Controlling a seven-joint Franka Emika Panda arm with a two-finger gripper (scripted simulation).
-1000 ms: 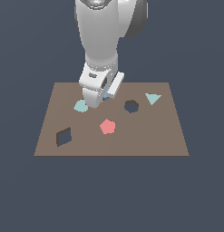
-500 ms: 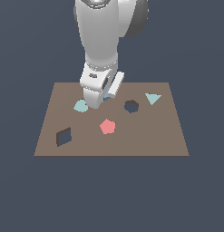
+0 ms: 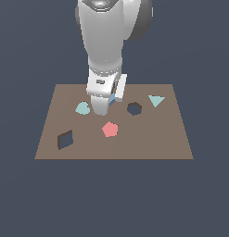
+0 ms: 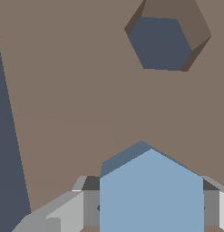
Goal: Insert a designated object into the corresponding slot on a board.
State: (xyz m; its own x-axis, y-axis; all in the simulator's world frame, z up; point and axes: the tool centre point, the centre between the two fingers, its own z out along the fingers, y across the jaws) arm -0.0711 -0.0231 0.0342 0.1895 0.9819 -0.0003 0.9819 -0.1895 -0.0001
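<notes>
1. Blue block point(image 4: 151, 190) sits between my jaws, which hold it tight, low over the board point(image 3: 148, 139).
2. I should lift, then line it up above the hole point(image 3: 134, 109).

Exterior view: camera stands off the arm, raised, looking down at a slant onto the whole brown board point(image 3: 148, 139); far enough to take in all four edges and the arm down to its lower end.

Wrist view: camera rides on the wrist, facing the board surface point(image 4: 63, 90) from close by; the frame holds bare board, one board edge, the hexagonal slot point(image 4: 164, 43) and the blue block point(image 4: 152, 192) between grey fingers point(image 4: 63, 213).

Shared ground: the hexagonal slot point(image 3: 134, 109), the blue block point(image 3: 112, 98) and the board around them.
</notes>
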